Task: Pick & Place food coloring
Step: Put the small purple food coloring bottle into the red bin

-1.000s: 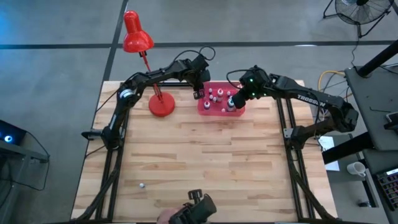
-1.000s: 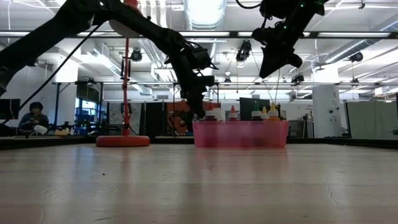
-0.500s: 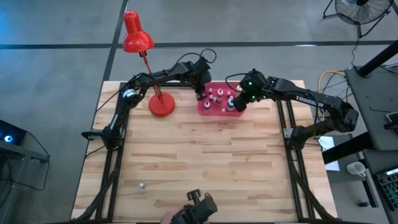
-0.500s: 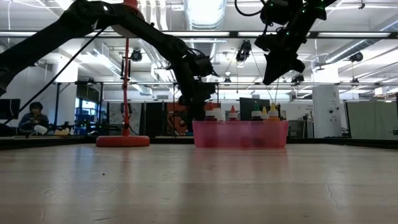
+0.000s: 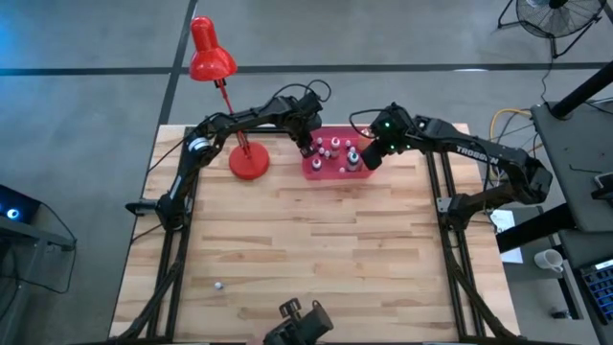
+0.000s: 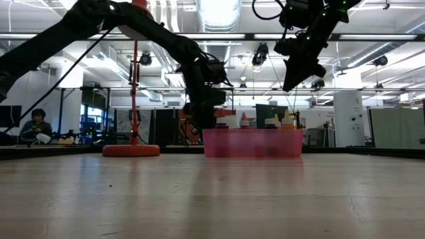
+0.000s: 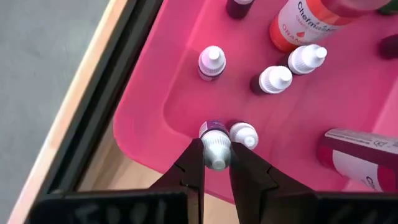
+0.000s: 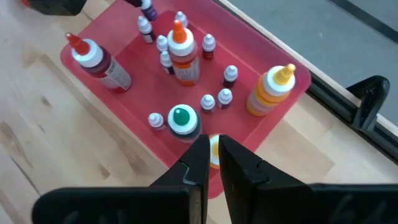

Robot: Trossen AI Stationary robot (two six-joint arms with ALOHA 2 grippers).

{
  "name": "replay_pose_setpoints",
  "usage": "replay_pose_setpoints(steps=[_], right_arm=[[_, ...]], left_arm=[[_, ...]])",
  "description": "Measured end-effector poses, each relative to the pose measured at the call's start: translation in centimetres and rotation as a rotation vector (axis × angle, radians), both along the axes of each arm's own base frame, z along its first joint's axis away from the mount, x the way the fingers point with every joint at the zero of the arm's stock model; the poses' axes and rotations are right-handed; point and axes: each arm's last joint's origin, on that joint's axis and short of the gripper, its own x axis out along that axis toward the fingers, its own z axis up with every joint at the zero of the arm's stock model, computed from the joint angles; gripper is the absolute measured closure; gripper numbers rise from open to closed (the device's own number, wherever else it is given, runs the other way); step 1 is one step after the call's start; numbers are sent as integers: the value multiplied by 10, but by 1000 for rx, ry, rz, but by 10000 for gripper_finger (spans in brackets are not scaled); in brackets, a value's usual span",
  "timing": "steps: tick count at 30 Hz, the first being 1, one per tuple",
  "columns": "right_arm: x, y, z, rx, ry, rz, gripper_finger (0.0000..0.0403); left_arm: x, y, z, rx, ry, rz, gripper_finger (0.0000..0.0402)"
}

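The pink tray (image 5: 337, 173) (image 8: 261, 134) stands at the table's far middle and holds the food coloring: an orange bottle (image 8: 183, 55), a yellow one (image 8: 271, 93), a dark red one (image 8: 102, 65), a green-capped one (image 8: 181, 119) and several tiny white-capped ones (image 7: 274, 79). My left gripper (image 5: 308, 148) (image 7: 216, 163) reaches down into the tray's left end, shut on a tiny purple bottle (image 7: 214, 142). My right gripper (image 5: 368, 158) (image 6: 290, 83) (image 8: 211, 152) hangs above the tray's right part, shut and empty. My left gripper pinches the tiny purple bottle's white cap (image 7: 216, 152) between its two fingertips, coming steeply from above. The bottle's dark body (image 7: 210, 128) points down at the tray floor by the left corner; whether it stands on the floor I cannot tell. My right gripper has nothing between its fingers, slanting down from above. The yellow-capped bottle seen past them stands in the tray.
A red desk lamp stands left of the tray, its base (image 5: 248, 162) on the table and its head (image 5: 211, 59) beyond the far edge. A small white thing (image 5: 218, 286) lies near the table's near left corner. A dark device (image 5: 299, 326) sits at the near edge.
My left gripper has rolled about its own axis over the tray's left end and stays shut on the tiny bottle. My right gripper has kept its place above the tray, still shut.
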Motion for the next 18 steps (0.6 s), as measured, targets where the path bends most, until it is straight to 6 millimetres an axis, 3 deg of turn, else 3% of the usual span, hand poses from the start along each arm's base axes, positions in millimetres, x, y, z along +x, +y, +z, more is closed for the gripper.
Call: replay_pose_setpoints(steps=[13,18], right_arm=[[-4,-7,0,-14,8,-11,374],[-5,-7,0,-18,16,1,374]], left_arm=[[7,5,4,65,-80,-50,372],[9,6,-5,63,-53,-80,369]])
